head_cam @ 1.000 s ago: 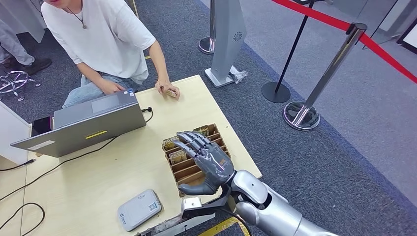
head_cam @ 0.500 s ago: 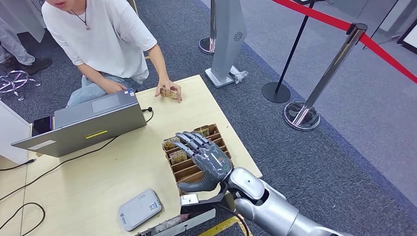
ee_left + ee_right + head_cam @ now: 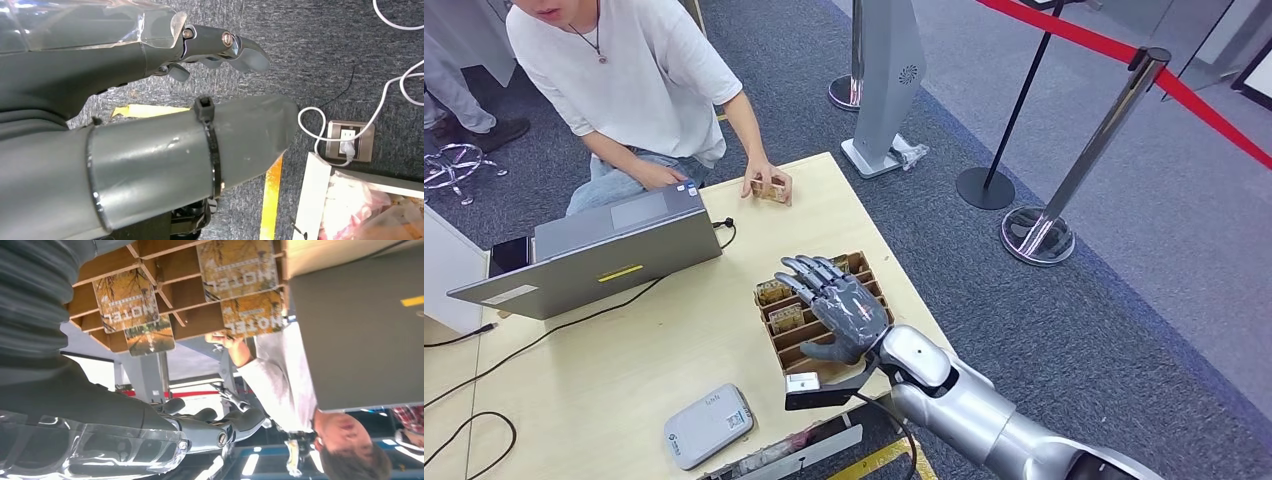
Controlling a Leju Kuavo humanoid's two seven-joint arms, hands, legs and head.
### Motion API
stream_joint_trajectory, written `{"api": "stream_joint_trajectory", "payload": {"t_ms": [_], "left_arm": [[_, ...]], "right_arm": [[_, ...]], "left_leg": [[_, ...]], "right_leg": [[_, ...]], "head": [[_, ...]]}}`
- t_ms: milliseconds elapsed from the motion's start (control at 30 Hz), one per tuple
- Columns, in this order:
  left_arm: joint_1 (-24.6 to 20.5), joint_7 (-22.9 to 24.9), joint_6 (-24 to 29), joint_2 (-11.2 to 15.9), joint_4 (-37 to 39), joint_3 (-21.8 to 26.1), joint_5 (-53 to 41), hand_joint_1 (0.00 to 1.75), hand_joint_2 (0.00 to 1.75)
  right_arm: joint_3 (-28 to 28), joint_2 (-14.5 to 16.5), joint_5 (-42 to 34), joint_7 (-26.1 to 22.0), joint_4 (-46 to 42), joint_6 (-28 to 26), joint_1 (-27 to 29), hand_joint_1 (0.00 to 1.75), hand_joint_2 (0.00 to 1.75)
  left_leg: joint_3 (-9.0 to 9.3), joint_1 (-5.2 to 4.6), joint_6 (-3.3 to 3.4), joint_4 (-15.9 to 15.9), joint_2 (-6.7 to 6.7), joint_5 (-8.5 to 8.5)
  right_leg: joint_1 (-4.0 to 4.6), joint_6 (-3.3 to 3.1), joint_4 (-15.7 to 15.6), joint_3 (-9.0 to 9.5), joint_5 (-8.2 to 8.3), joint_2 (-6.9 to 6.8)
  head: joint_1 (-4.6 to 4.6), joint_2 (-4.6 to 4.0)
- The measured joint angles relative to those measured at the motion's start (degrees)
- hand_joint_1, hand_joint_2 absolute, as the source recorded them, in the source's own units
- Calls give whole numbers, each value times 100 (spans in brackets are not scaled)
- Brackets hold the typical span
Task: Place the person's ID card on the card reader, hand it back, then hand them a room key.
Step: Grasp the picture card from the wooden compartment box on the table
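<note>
Right hand [image 3: 844,315] has risen, fingers [image 3: 799,275] partly hiding the key tray [image 3: 789,345].

person's face [image 3: 549,8] cut off, tray [image 3: 796,350] partly hidden

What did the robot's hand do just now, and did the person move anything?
The robot's right hand slid forward over the wooden slotted card tray, fingers spread, holding nothing. The person's hand tipped a small card up on the table edge. The grey laptop and card reader stayed put.
</note>
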Motion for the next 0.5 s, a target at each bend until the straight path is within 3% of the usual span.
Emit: {"api": "stream_joint_trajectory", "payload": {"t_ms": [500], "left_arm": [[3, 4, -19, 6, 0, 0, 3, 0, 0]], "right_arm": [[-9, -152, -360, 75, 863, -81, -462, 0, 175]], "left_leg": [[0, 0, 0, 0, 0, 0]], "right_leg": [[0, 0, 0, -2, 0, 0]], "head": [[0, 0]]}}
